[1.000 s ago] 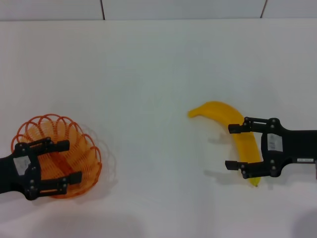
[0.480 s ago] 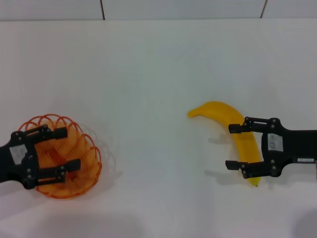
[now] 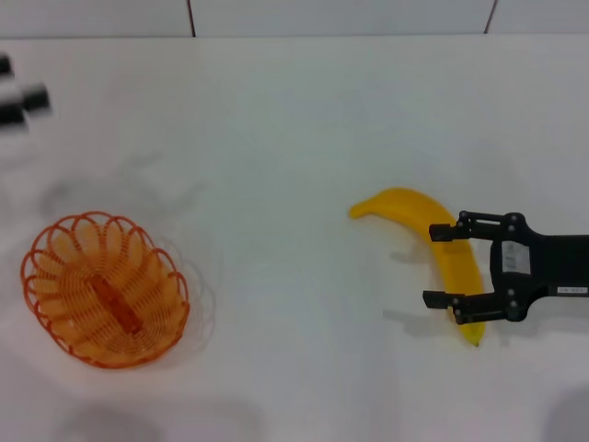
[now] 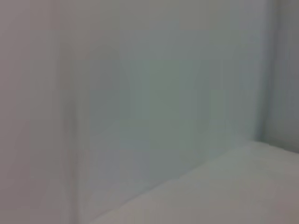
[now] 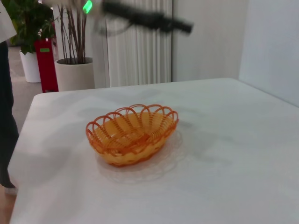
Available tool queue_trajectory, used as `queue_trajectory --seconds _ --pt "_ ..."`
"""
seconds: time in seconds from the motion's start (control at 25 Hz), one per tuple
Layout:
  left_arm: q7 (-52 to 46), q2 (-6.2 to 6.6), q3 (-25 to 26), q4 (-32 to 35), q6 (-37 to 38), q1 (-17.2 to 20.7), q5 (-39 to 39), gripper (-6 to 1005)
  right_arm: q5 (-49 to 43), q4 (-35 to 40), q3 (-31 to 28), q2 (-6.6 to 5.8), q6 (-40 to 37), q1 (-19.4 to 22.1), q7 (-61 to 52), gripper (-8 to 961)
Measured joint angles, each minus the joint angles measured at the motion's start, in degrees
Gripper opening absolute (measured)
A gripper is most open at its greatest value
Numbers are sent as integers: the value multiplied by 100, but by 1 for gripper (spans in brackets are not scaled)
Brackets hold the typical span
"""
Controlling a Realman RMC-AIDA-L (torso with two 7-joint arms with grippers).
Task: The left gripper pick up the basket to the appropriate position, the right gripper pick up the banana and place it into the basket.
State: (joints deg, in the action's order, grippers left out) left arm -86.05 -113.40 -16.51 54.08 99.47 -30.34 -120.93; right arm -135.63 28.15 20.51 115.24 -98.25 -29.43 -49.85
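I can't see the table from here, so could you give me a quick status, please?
Left gripper raised, clear of basket. Right gripper open, hovering above banana on table. Basket empty; nothing in the way.

Right gripper (image 3: 451, 268) fingers apart, low.

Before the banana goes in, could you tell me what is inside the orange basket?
The basket holds nothing loose; only its own wire floor shows, with a darker orange strip along the middle. The banana lies apart on the table, beneath the right gripper's open fingers.
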Motion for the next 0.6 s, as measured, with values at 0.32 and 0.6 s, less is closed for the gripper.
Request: queue_trajectory --seconds 0.32,0.6 --pt "-2018 800 -566 313 18 -1151 -2116 850 -23 4 17 -11 -1 -77 -54 857" --pt "-1462 442 -1826 1230 100 -1269 -3181 850 -26 9 75 -12 1 -80 -154 856"
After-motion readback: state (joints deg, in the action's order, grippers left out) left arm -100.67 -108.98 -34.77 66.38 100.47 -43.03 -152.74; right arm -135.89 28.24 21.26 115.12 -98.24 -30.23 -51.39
